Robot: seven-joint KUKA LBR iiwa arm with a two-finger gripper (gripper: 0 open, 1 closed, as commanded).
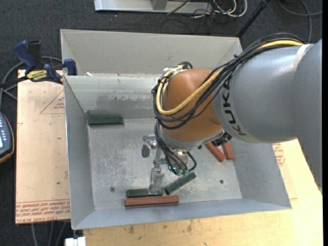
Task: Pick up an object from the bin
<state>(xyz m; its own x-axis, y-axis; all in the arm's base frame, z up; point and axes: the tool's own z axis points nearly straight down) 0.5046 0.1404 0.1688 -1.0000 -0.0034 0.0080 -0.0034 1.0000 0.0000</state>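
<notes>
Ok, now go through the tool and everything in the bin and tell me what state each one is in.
tool: lowered near the bin's front, just above the front green bar.
back green bar: flat, alone by the back wall.
front green bar: flat, right behind the red-brown bar.
red-brown bar: flat along the front wall.
slanted green bar: lying askew, right of the tool.
red piece: partly hidden under the arm.

We note: red block (223, 151) at rt side partly hidden under orange wrist cover (187, 104); tilted green bar (181, 182), upper end just below cables (185, 163).
</notes>
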